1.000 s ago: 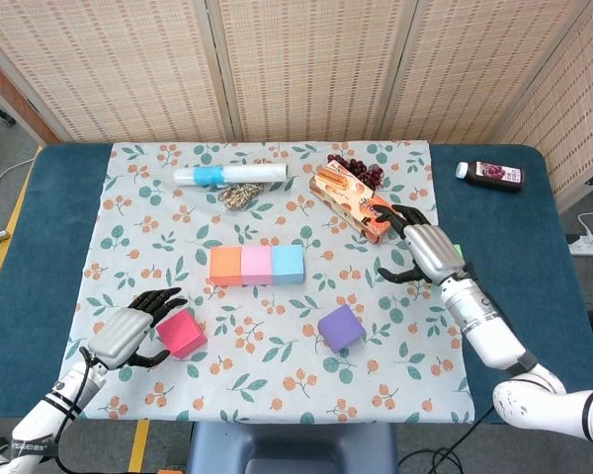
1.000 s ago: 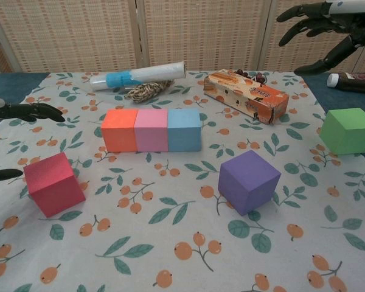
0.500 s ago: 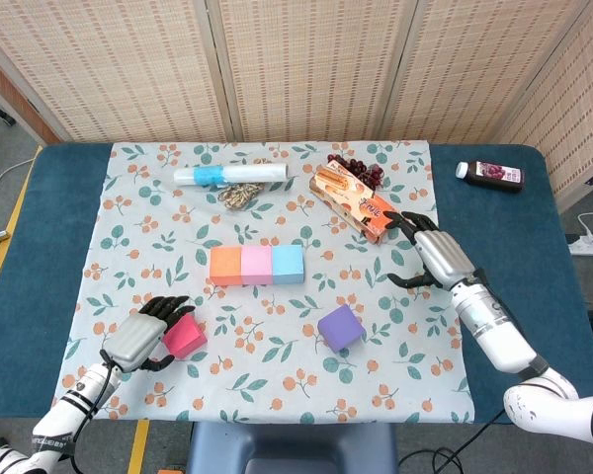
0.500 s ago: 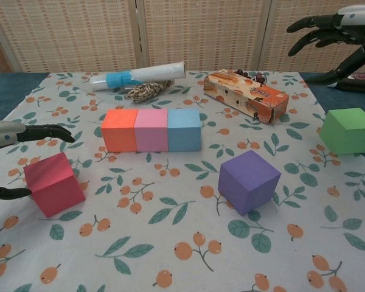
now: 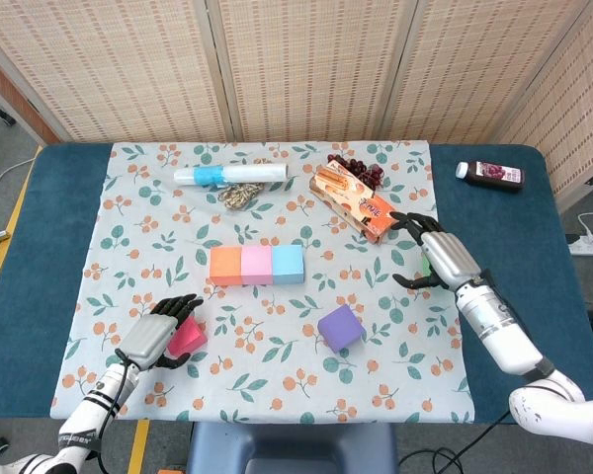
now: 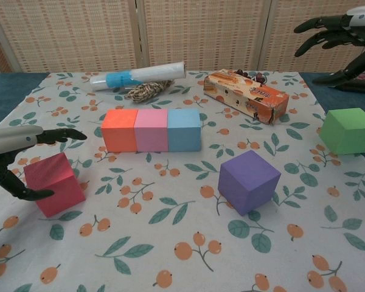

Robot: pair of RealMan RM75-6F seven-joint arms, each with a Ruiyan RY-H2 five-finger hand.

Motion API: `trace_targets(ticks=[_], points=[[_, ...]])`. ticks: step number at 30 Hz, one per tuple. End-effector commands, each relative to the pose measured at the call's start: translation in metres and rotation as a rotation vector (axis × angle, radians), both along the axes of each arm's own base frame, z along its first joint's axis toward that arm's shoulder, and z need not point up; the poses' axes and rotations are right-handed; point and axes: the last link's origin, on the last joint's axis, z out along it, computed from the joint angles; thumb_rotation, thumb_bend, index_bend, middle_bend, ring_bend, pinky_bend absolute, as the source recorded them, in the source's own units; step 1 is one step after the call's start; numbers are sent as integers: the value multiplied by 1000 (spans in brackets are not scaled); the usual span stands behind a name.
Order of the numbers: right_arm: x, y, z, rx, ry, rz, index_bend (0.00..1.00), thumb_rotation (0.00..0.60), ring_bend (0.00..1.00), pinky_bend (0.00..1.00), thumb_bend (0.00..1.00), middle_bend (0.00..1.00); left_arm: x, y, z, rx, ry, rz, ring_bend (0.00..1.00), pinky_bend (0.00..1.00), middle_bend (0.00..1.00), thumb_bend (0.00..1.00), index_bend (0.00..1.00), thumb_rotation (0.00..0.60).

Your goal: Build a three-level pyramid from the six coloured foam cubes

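**Chest view: your left hand is around the red cube**

Your left hand [image 6: 15, 159] has its fingers apart around the red cube [image 6: 53, 183], not squeezing yet. Your right hand [image 5: 437, 255] is spread wide above the green cube [image 6: 348, 130], holding nothing. The purple cube [image 6: 249, 180] sits alone in front of the orange, pink and blue row [image 6: 151, 129]. Foam is light and squishy, so pinch two flat sides softly. I can't read the snack box [image 6: 246, 94] writing.

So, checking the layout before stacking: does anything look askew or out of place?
The purple cube sits rotated, not square with the neat orange-pink-blue row. The green cube lies on the floral cloth, near its right edge.
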Motion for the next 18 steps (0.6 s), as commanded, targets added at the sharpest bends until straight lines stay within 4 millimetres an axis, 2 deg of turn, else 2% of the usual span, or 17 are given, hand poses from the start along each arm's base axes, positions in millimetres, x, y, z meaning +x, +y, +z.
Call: trace_targets(ticks=[1,8,11,18], points=[[-2,0,2,-2,-2,-3,0,600,0,0,175,182,-1,2,-5,15,37,-6,0,80,0,316,0,600],[-4,0,3,-2,-7,-6,0,600,0,0,176,182,-6,6,-7,61,127,1,0,78,0,313,0,600],[-7,-1,2,4,-9,-13,0,600,0,0,175,182,-14,10,-6,91,191,31,0,79,0,313,0,600],[-8,-2,1,10,-10,-16,0,600,0,0,176,183,-18,12,-3,73,200,88,0,96,0,307,0,600]])
